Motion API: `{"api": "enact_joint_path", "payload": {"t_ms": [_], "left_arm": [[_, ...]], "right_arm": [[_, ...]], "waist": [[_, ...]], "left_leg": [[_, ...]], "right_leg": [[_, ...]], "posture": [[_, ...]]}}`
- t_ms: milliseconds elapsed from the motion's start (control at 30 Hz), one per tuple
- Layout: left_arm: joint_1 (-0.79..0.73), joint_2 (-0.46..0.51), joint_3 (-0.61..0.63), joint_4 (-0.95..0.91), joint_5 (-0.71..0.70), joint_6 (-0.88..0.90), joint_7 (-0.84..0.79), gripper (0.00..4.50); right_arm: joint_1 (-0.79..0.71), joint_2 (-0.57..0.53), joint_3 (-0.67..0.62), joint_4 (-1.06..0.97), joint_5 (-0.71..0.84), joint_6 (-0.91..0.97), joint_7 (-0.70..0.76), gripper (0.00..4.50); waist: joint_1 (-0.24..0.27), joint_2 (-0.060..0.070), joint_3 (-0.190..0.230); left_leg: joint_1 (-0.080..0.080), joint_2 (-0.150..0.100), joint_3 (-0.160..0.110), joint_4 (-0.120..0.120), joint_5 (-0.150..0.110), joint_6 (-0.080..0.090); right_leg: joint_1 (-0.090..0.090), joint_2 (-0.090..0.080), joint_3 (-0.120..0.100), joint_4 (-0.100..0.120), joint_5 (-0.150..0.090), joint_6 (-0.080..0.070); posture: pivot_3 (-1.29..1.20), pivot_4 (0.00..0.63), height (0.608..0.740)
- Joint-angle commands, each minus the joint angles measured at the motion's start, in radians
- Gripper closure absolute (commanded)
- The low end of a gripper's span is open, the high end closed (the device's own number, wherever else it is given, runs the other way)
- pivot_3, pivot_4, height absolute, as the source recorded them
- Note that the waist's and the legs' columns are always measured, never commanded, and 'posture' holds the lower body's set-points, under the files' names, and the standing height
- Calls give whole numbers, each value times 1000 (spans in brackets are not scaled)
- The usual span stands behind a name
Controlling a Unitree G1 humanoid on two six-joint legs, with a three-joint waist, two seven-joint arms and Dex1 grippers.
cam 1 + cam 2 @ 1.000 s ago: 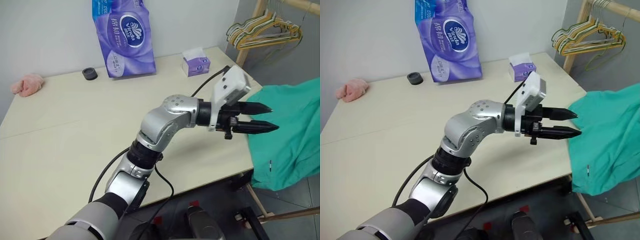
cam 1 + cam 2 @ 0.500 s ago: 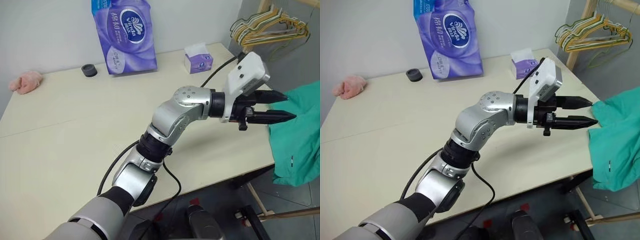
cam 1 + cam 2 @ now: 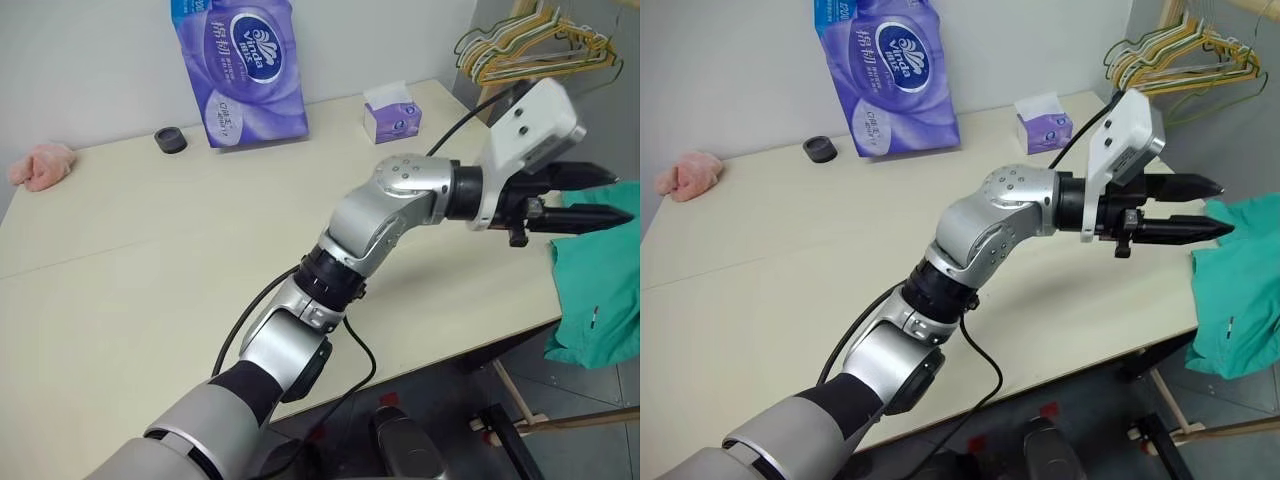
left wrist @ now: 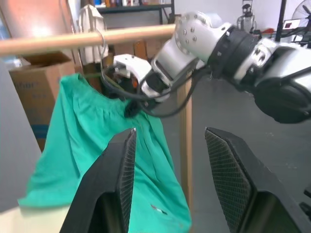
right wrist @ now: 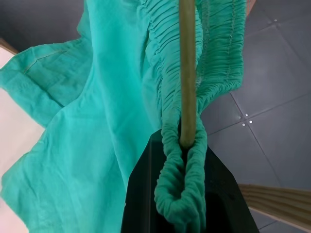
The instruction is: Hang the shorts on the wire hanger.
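Observation:
The teal shorts (image 3: 598, 300) hang off the table's right edge, beside a wooden rack. My right gripper (image 5: 182, 150) is shut on their gathered waistband, and a thin bar crosses the fold just beyond the fingers. In the left wrist view the shorts (image 4: 92, 150) droop under a wooden rail (image 4: 63, 42). The wire hanger (image 4: 103, 53) has its hook over that rail, and my right gripper (image 4: 130, 110) pinches the cloth just below it. My left gripper (image 3: 620, 195) points level at the shorts' upper edge. It is open with nothing between its fingers.
On the cream table (image 3: 150, 250) stand a purple tissue pack (image 3: 238, 65), a small tissue box (image 3: 392, 110), a black round cap (image 3: 170, 140) and a pink cloth (image 3: 40, 165). Bunched yellow and green hangers (image 3: 530, 50) hang at the back right. A cardboard box (image 4: 29, 82) sits behind the rail.
The shorts have been drawn to the right, farther off the table's edge. My left arm has followed them right and upward, its gripper staying open.

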Motion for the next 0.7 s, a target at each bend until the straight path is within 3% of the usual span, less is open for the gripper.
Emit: {"api": "enact_joint_path", "payload": {"t_ms": [33, 367, 567, 700], "left_arm": [[-53, -15, 36, 32, 11, -65, -9, 2144], [-142, -54, 64, 142, 13, -145, -25, 2144], [-158, -71, 65, 167, 15, -170, -30, 2105], [-162, -74, 64, 177, 14, -181, -33, 2105]], "right_arm": [[-30, -29, -16, -15, -32, 11, 25, 4500], [-56, -15, -28, -5, -101, -32, 39, 4500], [-86, 7, -128, -62, -115, -4, -28, 2631], [-80, 55, -230, -223, -131, 93, -97, 1340]], "waist": [[-1, 0, 0], [0, 0, 0], [-1, 1, 0], [-3, 1, 0]], "left_leg": [[0, 0, 1, 0, 0, 0], [-1, 0, 8, 0, -1, 2], [-4, 0, 12, 0, -2, 3], [-4, 0, 13, -1, -2, 2]], "right_leg": [[0, 0, 0, 0, 0, 0], [-4, 0, 4, 1, 0, 3], [-11, 0, 7, 2, 0, 5], [-12, 0, 8, 4, 0, 5]], "posture": [[-319, 188, 740], [-324, 189, 740], [-327, 175, 740], [-335, 163, 740]]}}
